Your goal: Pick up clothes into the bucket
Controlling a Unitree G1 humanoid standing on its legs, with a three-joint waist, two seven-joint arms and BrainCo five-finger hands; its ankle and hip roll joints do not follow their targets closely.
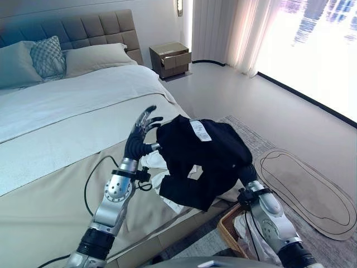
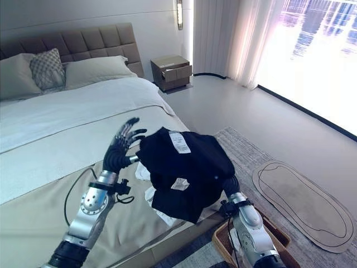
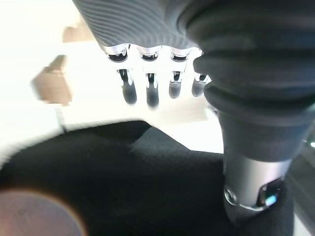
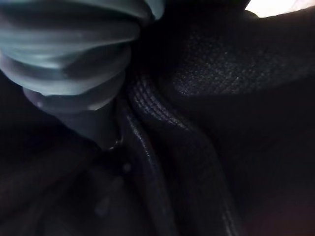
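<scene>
Draping over the right hand [image 1: 245, 170] — fingers hidden — black garment [image 1: 203, 162], left hand [image 1: 144, 127] splayed open beside it

A black knitted garment [image 1: 206, 153] carries a white label [image 1: 201, 130]; the padded headboard [image 1: 83, 30] is taupe, the woven basket [image 2: 262, 234] tan, the small pillow [image 1: 47, 56] grey-checked

I find no text that can be read. One white label [image 1: 201, 130] lies on top of the black garment [image 1: 215, 162], and it carries faint grey print, too small for me to make out letters or numbers. I see no other label, sign, number or brand mark on the bed [image 1: 50, 145], nightstand [image 1: 170, 58] or floor mat [image 1: 309, 190].
</scene>
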